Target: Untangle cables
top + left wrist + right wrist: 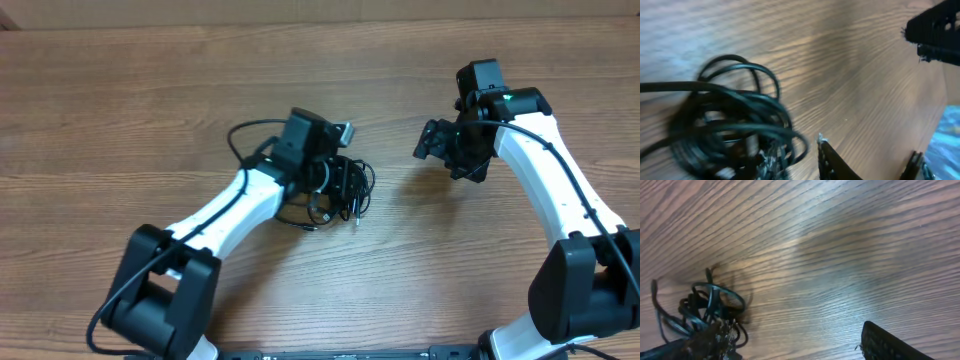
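Note:
The cables [350, 192] lie as a tangled black bundle on the wooden table, left of centre. My left gripper [328, 188] is just above the bundle. In the left wrist view its jaws [797, 156] stand narrow, with blurred strands of the cables [730, 120] looping behind the left finger. The right finger [832, 162] shows bare, with a sliver of wood beside it. My right gripper [442, 150] hovers well to the right of the bundle, open, nothing between its fingers [890, 345]. The cables [705, 305] show at its lower left.
Bare wood-grain table [150, 90] surrounds the bundle on all sides. One loop of cable [245, 135] arcs out to the left behind the left wrist. The black right gripper [935, 32] shows at the top right of the left wrist view.

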{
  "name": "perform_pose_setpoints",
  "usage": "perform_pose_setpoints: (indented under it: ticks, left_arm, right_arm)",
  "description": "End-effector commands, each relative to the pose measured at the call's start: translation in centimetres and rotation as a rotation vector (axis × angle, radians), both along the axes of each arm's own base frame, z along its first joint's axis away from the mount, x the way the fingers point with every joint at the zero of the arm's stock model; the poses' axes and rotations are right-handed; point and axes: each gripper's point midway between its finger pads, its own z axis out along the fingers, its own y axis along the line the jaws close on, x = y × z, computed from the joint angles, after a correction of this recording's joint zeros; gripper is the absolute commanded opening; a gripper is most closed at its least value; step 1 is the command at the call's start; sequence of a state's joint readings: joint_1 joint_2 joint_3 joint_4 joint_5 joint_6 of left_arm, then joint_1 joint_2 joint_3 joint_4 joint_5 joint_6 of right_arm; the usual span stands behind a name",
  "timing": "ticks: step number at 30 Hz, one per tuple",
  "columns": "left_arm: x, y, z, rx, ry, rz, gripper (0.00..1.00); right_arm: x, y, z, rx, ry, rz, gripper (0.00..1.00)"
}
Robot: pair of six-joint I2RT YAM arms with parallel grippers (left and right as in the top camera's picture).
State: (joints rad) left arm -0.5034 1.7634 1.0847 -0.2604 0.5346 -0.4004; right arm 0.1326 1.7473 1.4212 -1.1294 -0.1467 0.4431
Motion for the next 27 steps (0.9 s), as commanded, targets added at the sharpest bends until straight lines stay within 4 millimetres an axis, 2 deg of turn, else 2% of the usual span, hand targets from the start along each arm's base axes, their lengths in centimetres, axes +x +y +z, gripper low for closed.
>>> perform_pose_setpoints:
  ticks: [1, 4, 8, 11, 17, 22, 24, 27]
  left_arm:
    - [-0.1, -0.6, -1.7, 0.022, 0.126, 0.146, 0.23]
    - [-0.4, -0.7, -2.9, 0.057, 0.165, 0.202, 0.27]
    - [-0.3, -0.7, -3.8, 0.107, 0.144, 0.234, 0.27]
    - [0.5, 0.2, -4.2, 0.168, 0.092, 0.282, 0.28]
    - [2.1, 2.2, -4.6, 0.263, 0.01, 0.376, 0.29]
    - [2.2, 2.8, -5.2, 0.297, 0.005, 0.394, 0.32]
    - [1.5, 3.5, -6.3, 0.346, 0.032, 0.393, 0.32]
    - [0.5, 6.6, -8.1, 0.5, 0.06, 0.436, 0.28]
  right_arm:
    - [0.3, 0.6, 1.3, 0.035, -0.034, 0.012, 0.82]
    - [0.3, 0.6, 1.3, 0.035, -0.033, 0.012, 0.82]
    - [0.3, 0.6, 1.3, 0.035, -0.034, 0.012, 0.85]
    - [0.4, 0.6, 1.4, 0.035, -0.038, 0.013, 0.88]
    - [0.5, 0.6, 1.4, 0.036, -0.039, 0.012, 0.89]
    - [0.4, 0.6, 1.4, 0.036, -0.037, 0.012, 0.89]
    - [0.4, 0.7, 1.4, 0.039, -0.036, 0.013, 0.89]
    - [0.2, 0.7, 1.3, 0.038, -0.03, 0.013, 0.89]
